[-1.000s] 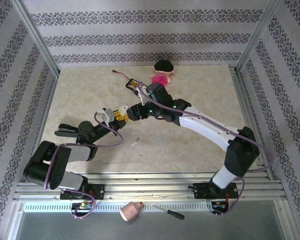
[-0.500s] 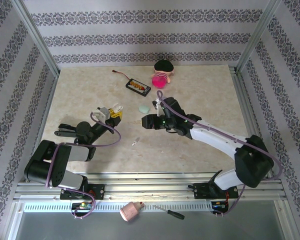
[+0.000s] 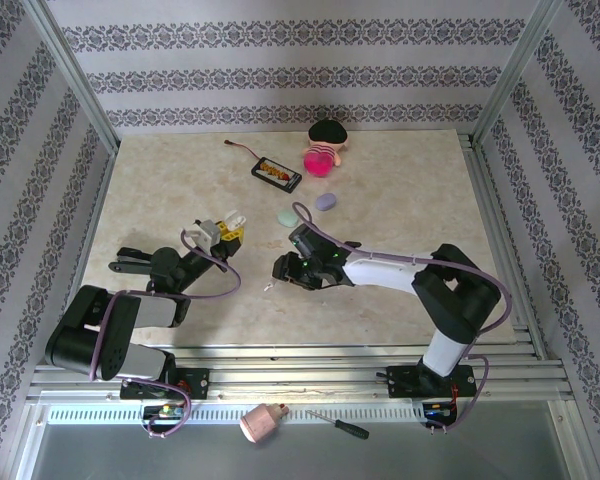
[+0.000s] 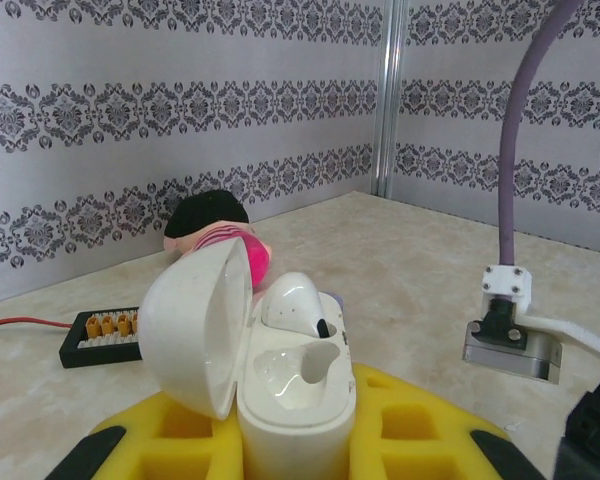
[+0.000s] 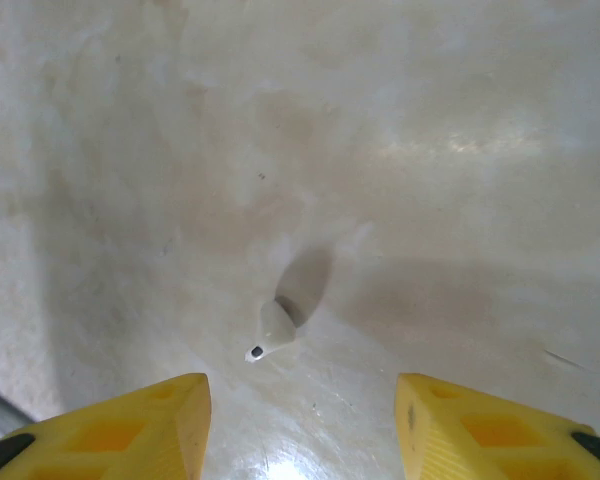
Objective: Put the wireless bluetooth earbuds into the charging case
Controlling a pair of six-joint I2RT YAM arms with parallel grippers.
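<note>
Here's the beige marbled surface (image 3: 400, 190), and both arms are over it. The white-and-black right arm (image 3: 380, 268) reaches in from 4 o'clock toward the middle. The black left arm (image 3: 130, 310) lies low from 8 o'clock.

The right gripper (image 3: 280, 270) hangs just 6 o'clock of the surface's centre, pointing down. In the wrist view the right gripper (image 5: 302, 415) has its yellow fingers spread partway with nothing between them.

The left gripper (image 3: 225, 232), out at 9 o'clock, is clamped on the white clamshell charging case (image 3: 230, 222). From the wrist camera, the left gripper (image 4: 298, 440) holds that charging case (image 4: 280, 390) upright, with the lid swung open toward 10 o'clock. One well sits empty at the front.

At the far edge, around 12 to 1 o'clock, lies a pink doll with a black hat (image 3: 325, 145). A black board with yellow connectors (image 3: 276, 173) sits just beside it at 12 o'clock. Closer in there's a mint green pebble-shaped case (image 3: 286, 216), with a lavender pebble-shaped case (image 3: 326, 201) at its 2 o'clock.

Now the small stuff. A loose white stemmed earbud (image 3: 271, 284) lies on the bare surface right at the right gripper's tip. In the wrist view this earbud (image 5: 272, 330) is ahead of the fingers, untouched, nearer the left finger, with its stem tip toward 7 o'clock. A second white earbud (image 4: 295, 305) is seated in the case's rear well.
</note>
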